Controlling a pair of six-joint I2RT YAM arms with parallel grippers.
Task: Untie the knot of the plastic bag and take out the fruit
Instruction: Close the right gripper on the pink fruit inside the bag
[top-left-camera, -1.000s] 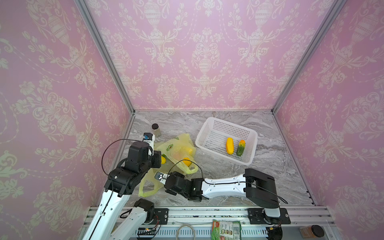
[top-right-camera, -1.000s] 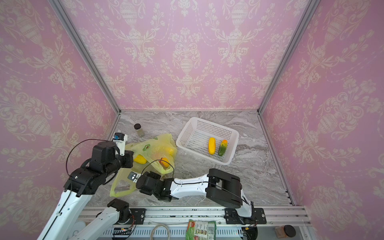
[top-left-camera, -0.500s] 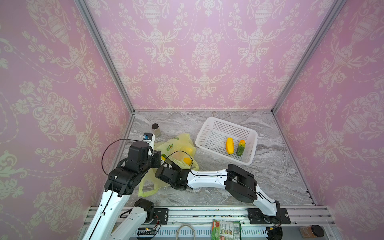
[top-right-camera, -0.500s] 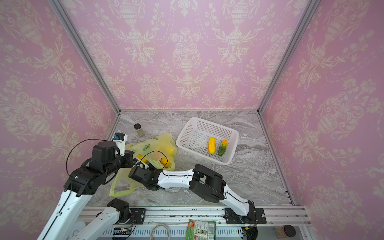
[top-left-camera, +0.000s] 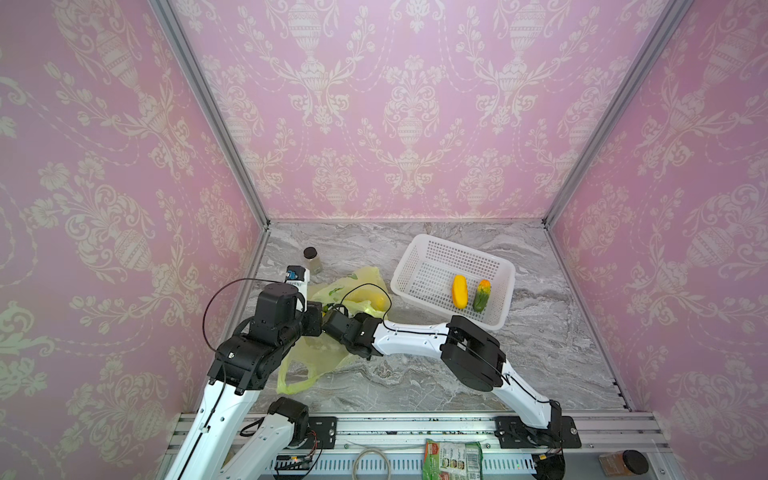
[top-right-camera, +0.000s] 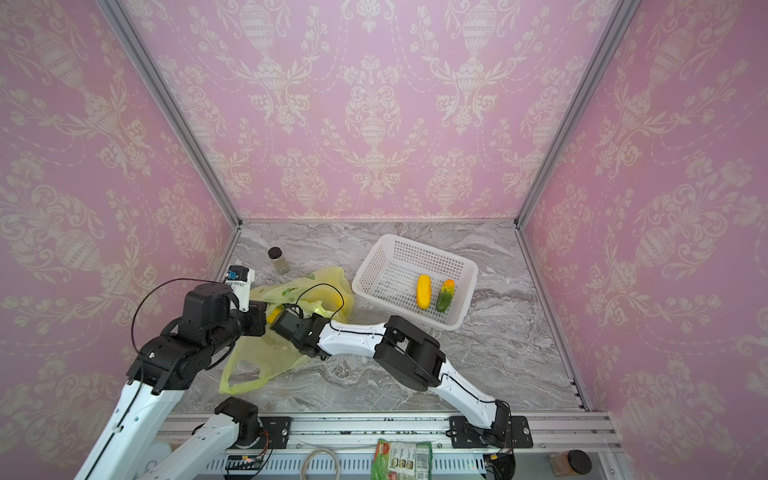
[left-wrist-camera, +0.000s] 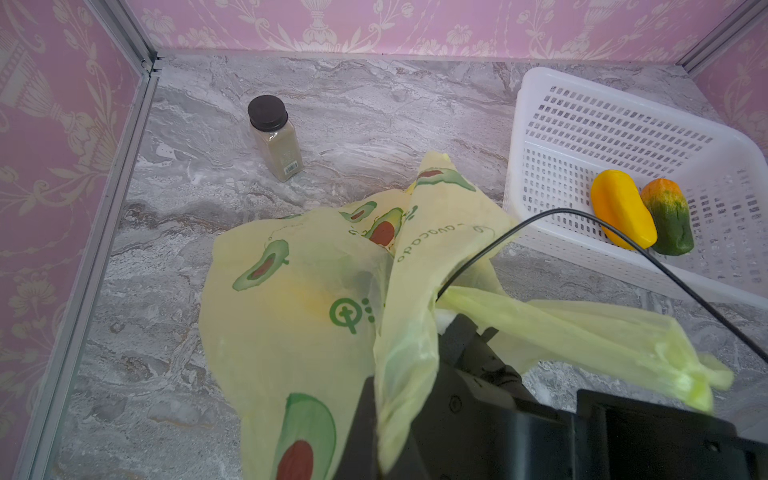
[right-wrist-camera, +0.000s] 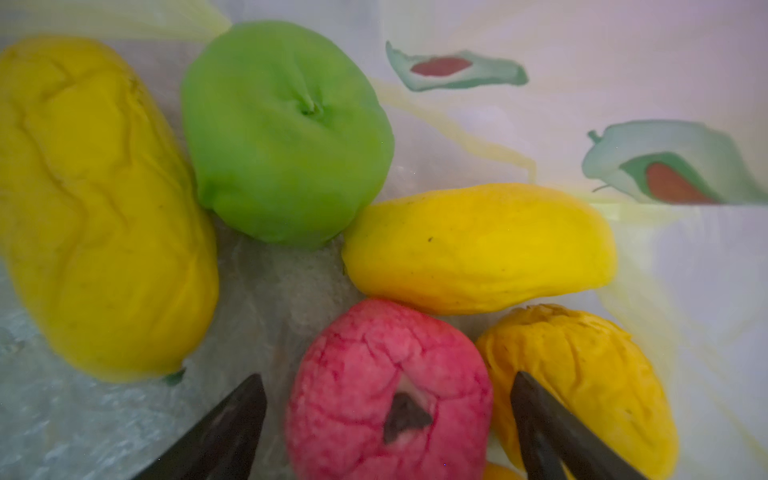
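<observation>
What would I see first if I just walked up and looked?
The pink bumpy fruit inside the plastic bag, between the open jaws of the right gripper, with a green piece and yellow pieces nearby. In a top view, the white basket at the right rear holds a yellow oblong and a green-orange piece.

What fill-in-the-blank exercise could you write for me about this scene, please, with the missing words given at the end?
1. The white basket holds ___ fruits: a yellow fruit and a green-orange fruit.
2. The bumpy fruit between the open fingers of the right end effector is ___ in colour.
3. The small bottle near the plastic bag has a ___ cap.

Missing words: two; pink; black.
</observation>
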